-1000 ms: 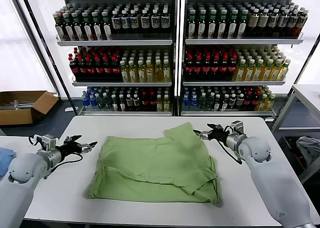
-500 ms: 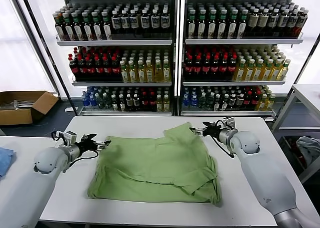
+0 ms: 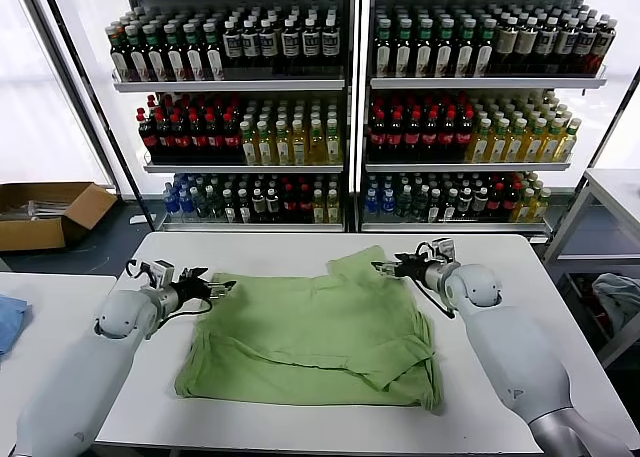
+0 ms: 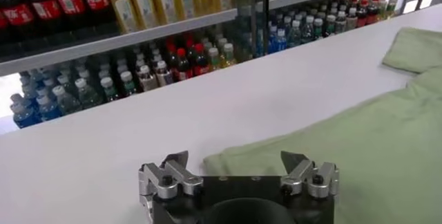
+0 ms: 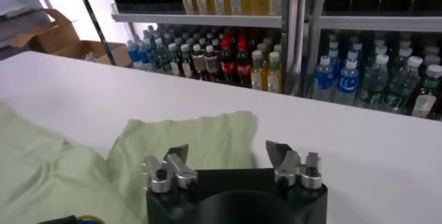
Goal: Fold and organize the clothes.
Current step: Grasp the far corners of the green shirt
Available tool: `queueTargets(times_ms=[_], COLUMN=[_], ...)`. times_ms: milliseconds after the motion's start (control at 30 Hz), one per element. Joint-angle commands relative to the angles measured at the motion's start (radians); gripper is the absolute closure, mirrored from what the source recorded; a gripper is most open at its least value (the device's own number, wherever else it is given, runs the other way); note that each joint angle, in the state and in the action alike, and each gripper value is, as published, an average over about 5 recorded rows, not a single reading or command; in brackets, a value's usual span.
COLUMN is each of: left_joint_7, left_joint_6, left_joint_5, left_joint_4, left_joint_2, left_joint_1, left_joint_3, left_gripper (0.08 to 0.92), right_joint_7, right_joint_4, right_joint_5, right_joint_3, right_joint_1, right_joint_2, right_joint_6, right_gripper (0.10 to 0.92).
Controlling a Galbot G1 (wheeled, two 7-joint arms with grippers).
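You have 1 green shirt [image 3: 310, 337] lying part-folded in the middle of the white table [image 3: 250, 252]; nothing lies on it; behind the table stand 2 shelving units [image 3: 350, 97] packed with bottles; 1 cardboard box [image 3: 45, 212] sits on the floor far left; the left gripper [image 3: 222, 289] hovers at the shirt's far left corner, jaws spread wide; the right gripper [image 3: 382, 268] hangs over the far right sleeve flap, fingers apart, holding nothing.

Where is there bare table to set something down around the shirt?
Bare table runs between the shirt and the far edge, and in a narrow strip along the near edge. Crowded: the left claw at the shirt's left corner, the right claw at its far flap.
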Motion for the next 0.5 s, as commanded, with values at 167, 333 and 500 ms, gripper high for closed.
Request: queueTargets(times_ms=[167, 333, 500], left_joint_7=[0.025, 0.041, 0.049], left_joint_6=[-0.019, -0.03, -0.033], left_joint_5=[0.038, 0.046, 0.047], left_joint_4=[0.049, 0.052, 0.052], left_joint_2=[-0.016, -0.008, -0.008], left_joint_1=[-0.008, 0.005, 0.01], left_joint_3=[0.016, 0.01, 0.008], left_gripper=[0.285, 0.433, 0.571], right_joint_7=[0.012, 0.013, 0.023], right_joint_4=[-0.005, 0.013, 0.032], right_joint_5=[0.003, 0.008, 0.021], right_joint_3=[-0.014, -0.013, -0.003], right_joint_1=[-0.003, -0.013, -0.021], right_joint_2=[0.017, 0.016, 0.017], right_joint_6=[-0.005, -0.005, -0.004], right_gripper=[0.558, 0.705, 0.851])
